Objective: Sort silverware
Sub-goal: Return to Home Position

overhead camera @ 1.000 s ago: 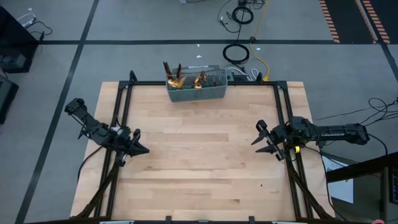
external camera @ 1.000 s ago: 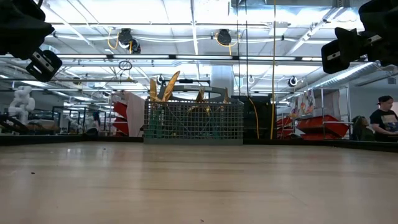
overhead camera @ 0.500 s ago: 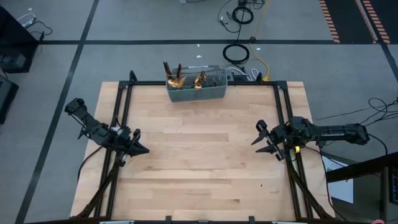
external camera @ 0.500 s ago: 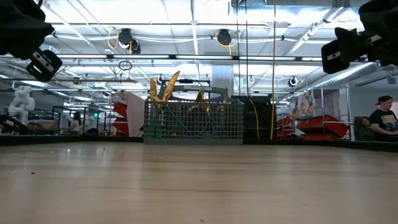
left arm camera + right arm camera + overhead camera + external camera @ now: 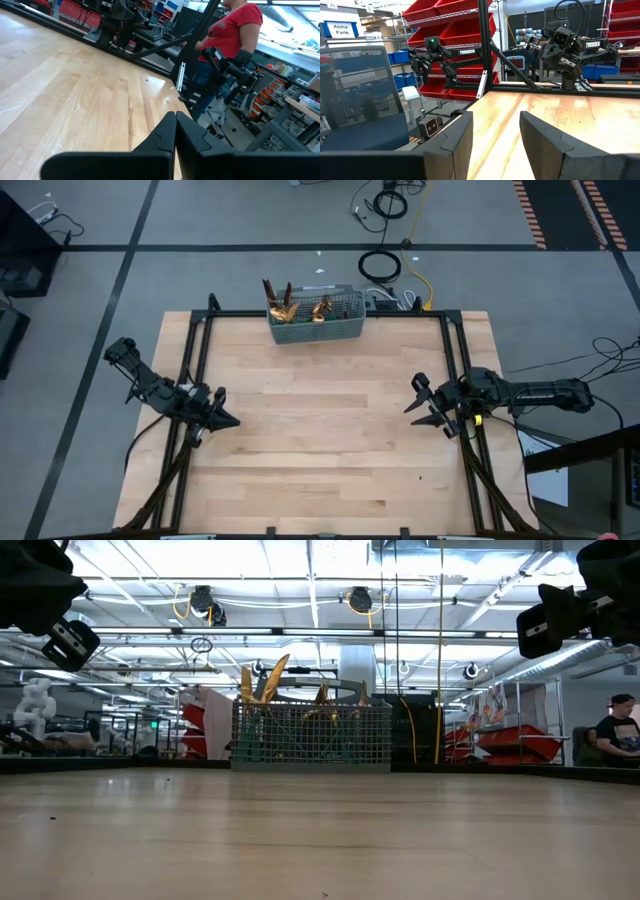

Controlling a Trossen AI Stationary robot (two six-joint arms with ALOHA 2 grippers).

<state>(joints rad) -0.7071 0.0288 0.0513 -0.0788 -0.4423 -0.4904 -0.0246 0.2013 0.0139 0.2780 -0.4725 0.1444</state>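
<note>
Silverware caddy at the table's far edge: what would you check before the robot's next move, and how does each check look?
1. Silverware standing in the wire-mesh caddy: ok.
2. No loose pieces on the table: ok.
3. Left gripper shut, holding nothing, at the table's left edge: ok.
4. Right gripper open, holding nothing, at the right edge: ok.
5. Pieces sorted by type inside the caddy: cannot tell.

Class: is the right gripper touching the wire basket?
Apart. The high view shows the right gripper at the table edge, bare wood between it and the basket.
</note>
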